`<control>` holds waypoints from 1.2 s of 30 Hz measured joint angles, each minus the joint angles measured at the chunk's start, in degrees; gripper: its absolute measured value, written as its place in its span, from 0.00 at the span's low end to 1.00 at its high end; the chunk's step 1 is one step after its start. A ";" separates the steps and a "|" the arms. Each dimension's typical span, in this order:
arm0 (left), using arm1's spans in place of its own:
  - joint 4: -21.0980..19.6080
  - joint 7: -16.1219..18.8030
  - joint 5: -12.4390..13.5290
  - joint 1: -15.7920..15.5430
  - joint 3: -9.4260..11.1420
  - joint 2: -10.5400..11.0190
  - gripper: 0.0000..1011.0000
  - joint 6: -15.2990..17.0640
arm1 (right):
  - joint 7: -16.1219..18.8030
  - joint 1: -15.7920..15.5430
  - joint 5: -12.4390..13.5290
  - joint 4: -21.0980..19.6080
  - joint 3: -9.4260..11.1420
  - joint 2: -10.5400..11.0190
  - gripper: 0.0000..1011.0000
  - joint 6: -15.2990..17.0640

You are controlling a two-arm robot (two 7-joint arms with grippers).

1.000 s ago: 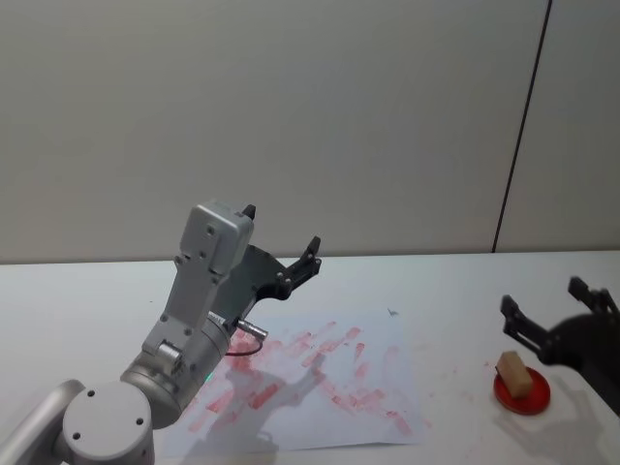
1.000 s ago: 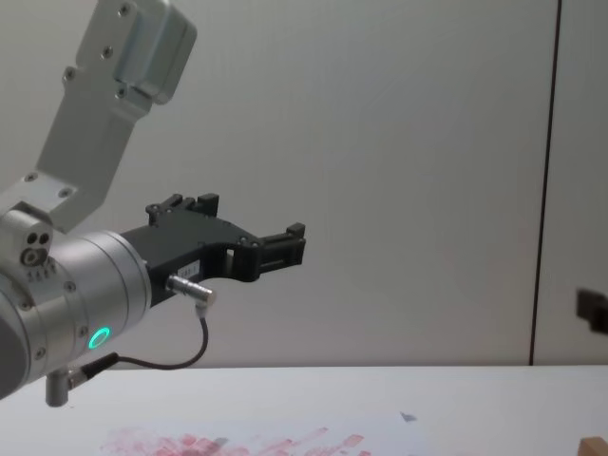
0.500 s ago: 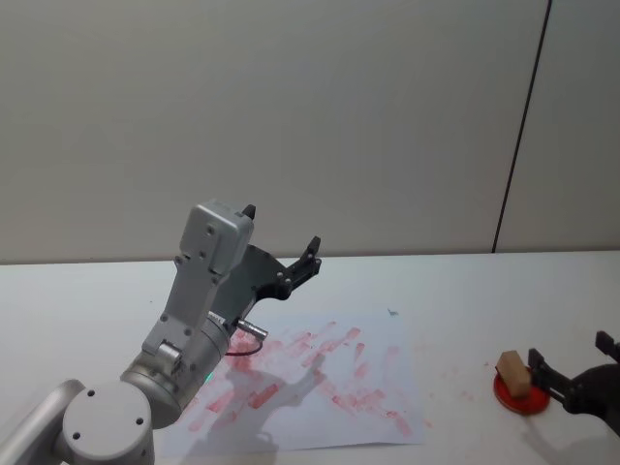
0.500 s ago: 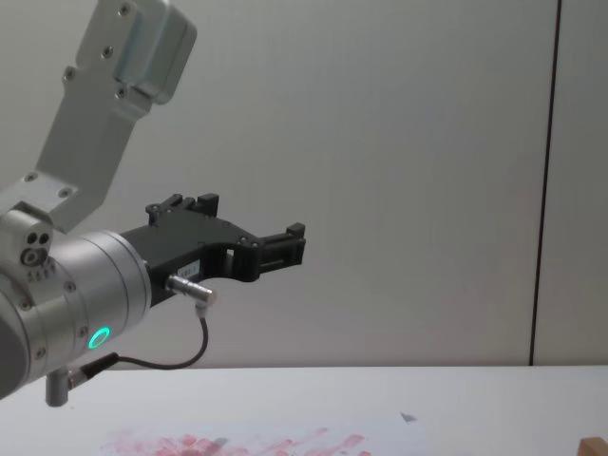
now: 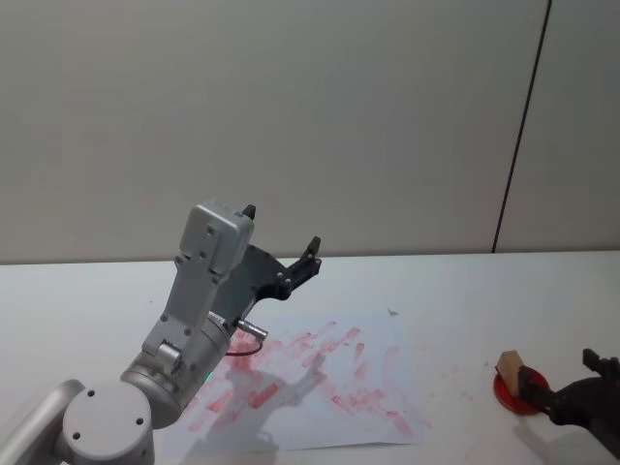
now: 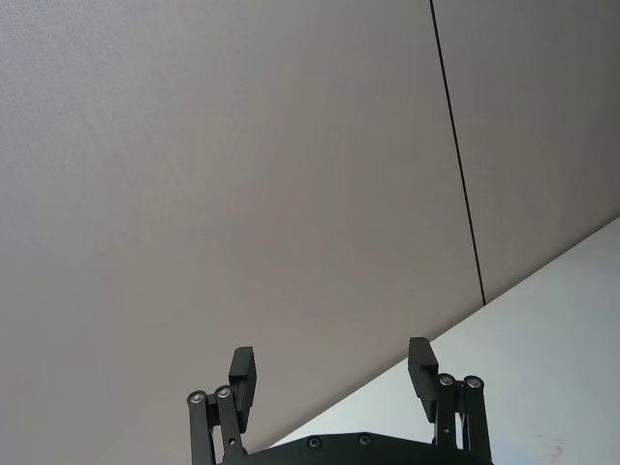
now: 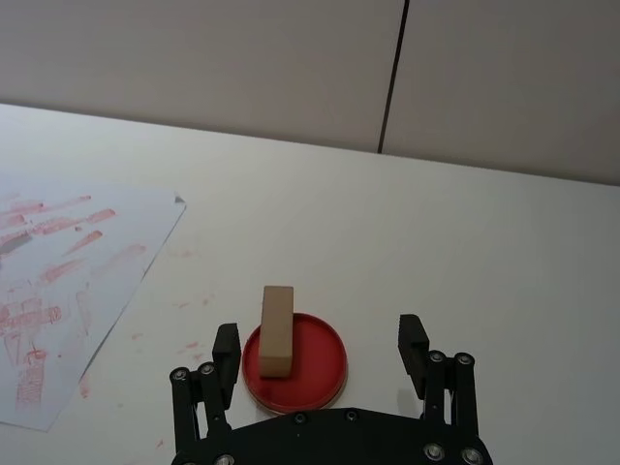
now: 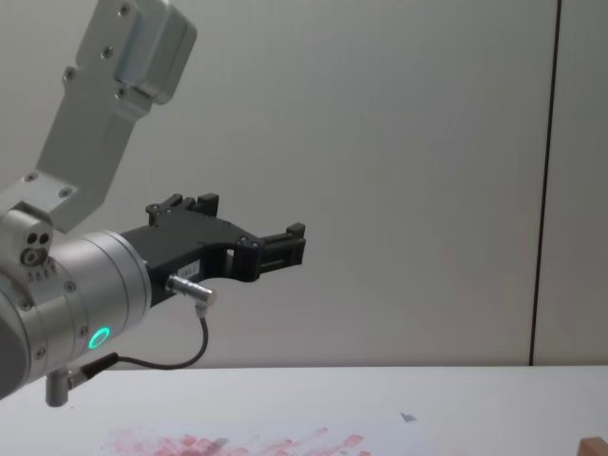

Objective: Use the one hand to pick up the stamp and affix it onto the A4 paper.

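As the black two-finger right gripper [image 7: 320, 339], jaws apart, straddles the light-brown wooden block stamp [image 5: 511, 368] on its round red dish [image 5: 504, 399] at the head view's lower right, grasping seems underway and closing comes next, the left gripper [image 6: 330, 351] idling spread at centre-left.

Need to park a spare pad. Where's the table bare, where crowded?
Bare table lies behind the A4 paper toward the wall, and in the strip between the paper and the red ink pad. Crowded: the pad, with the stamp and the open right pincer at it. Left pincer hangs above the paper.
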 joint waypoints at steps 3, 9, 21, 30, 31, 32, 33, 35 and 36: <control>0.00 0.00 0.00 0.00 0.00 0.00 0.99 0.00 | 0.57 1.02 -0.75 1.19 -0.34 -0.72 0.99 0.91; 0.00 0.00 0.00 0.00 0.00 0.00 0.99 0.00 | 1.84 3.33 -2.21 3.74 -0.98 -2.13 0.99 2.23; 0.00 0.00 0.00 0.00 0.00 0.00 0.99 0.00 | 4.59 7.47 -5.06 8.41 -2.13 -4.62 0.99 3.41; 0.00 0.00 0.00 0.00 0.00 0.00 0.99 0.00 | 5.68 9.05 -6.21 10.26 -2.63 -5.62 0.91 3.72; 0.00 0.00 0.00 0.00 0.00 0.00 0.99 0.00 | 5.83 9.24 -6.34 10.48 -2.68 -5.74 0.91 3.76; 0.00 0.00 0.00 0.00 0.00 0.00 0.99 0.00 | 5.88 9.33 -6.40 10.57 -2.70 -5.81 0.88 3.77; 0.00 0.00 0.00 0.00 0.00 0.00 0.99 0.00 | 5.93 9.41 -6.46 10.67 -2.74 -5.86 0.85 3.78; 0.00 0.00 0.00 0.00 0.00 0.00 0.99 0.00 | 6.09 9.63 -6.64 10.94 -2.81 -6.01 0.80 3.82; 0.00 0.00 0.00 0.00 0.00 0.00 0.99 0.00 | 6.14 9.69 -6.67 11.02 -2.83 -6.04 0.78 3.84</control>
